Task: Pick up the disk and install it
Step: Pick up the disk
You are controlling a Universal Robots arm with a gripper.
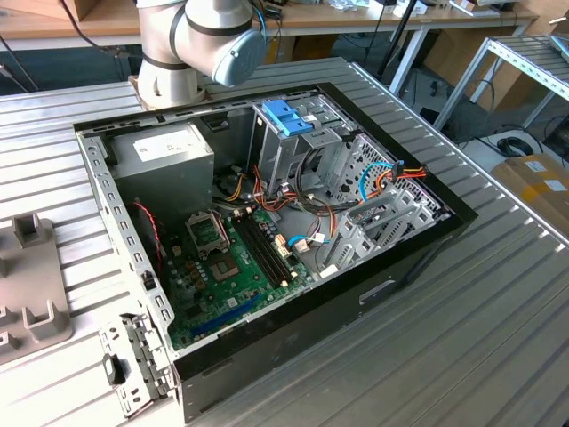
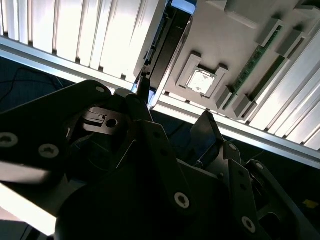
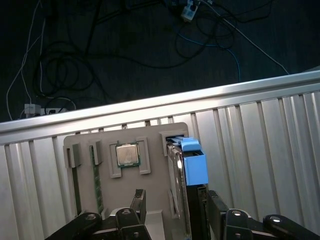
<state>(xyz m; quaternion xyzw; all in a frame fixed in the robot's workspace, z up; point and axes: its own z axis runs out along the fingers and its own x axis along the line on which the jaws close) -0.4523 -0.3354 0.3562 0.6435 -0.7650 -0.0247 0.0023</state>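
Observation:
In the first wrist view the disk [image 3: 178,175] stands on edge in a slot of a grey holder [image 3: 155,190], its light blue bracket [image 3: 195,164] at the end facing the table's edge. My gripper [image 3: 176,207] is open just above it, one finger [image 3: 139,202] on each side of the disk, with a gap showing between them. In the second wrist view the gripper [image 2: 175,102] lines up with the same dark disk [image 2: 167,45]. The open computer case [image 1: 418,240] in the exterior view has a metal drive cage [image 1: 307,147] with a blue handle [image 1: 289,117] on top.
The holder also carries a processor chip [image 3: 127,154] and memory sticks [image 3: 96,175]. It sits near the ribbed metal table's edge [image 3: 150,107], with floor and cables beyond. In the exterior view the arm's base [image 1: 173,62] stands behind the case, and a grey holder [image 1: 27,294] lies at the exterior view's left.

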